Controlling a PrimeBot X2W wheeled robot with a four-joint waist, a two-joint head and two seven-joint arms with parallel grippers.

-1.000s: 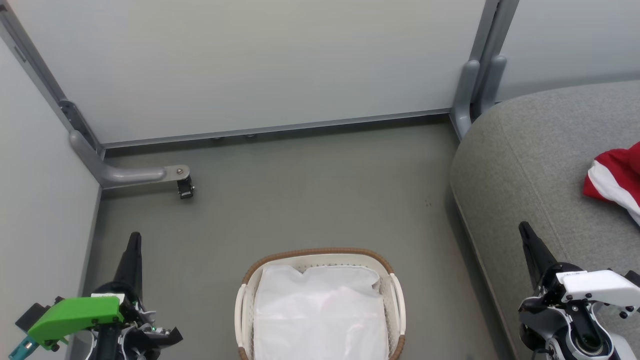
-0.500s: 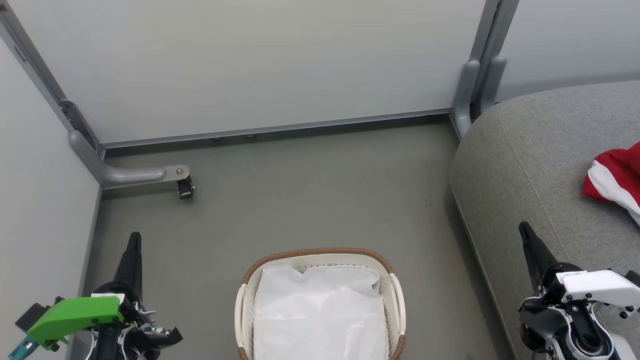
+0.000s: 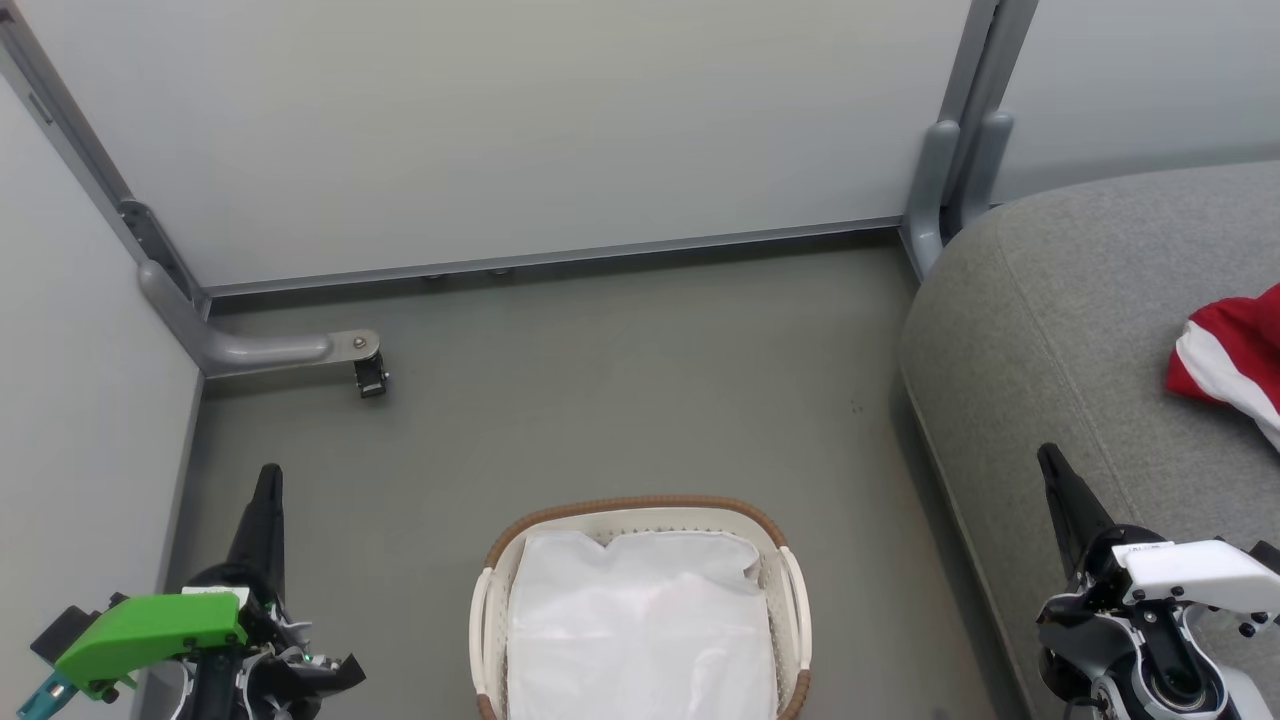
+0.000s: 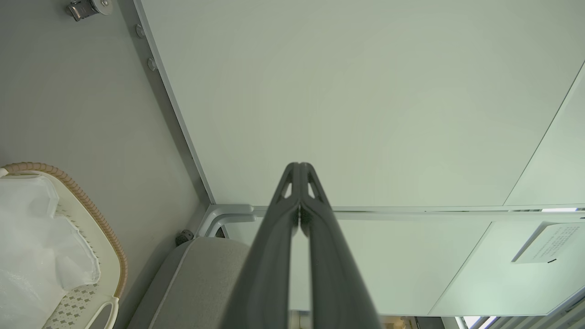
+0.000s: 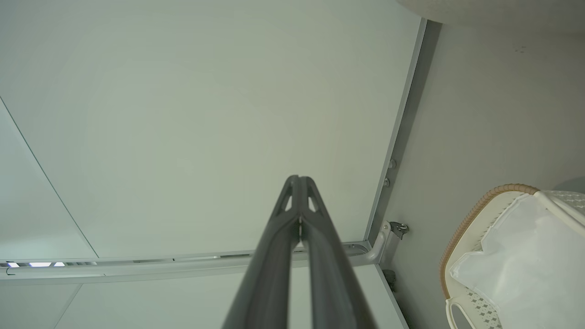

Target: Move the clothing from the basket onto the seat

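Lying on the seat (image 3: 1050, 330), the clothing (image 3: 1225, 362) is cut off rightward.

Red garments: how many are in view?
1: the red garment lies on the seat, at the head view's right edge. More may hide under the white cloth in the basket.

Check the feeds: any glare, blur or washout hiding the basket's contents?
Head view: sharp, evenly lit, but the white cloth in the basket is nearly washed out, folds faint. Left wrist view: no glare, basket cropped at the edge. Right wrist view: likewise, cloth bright.
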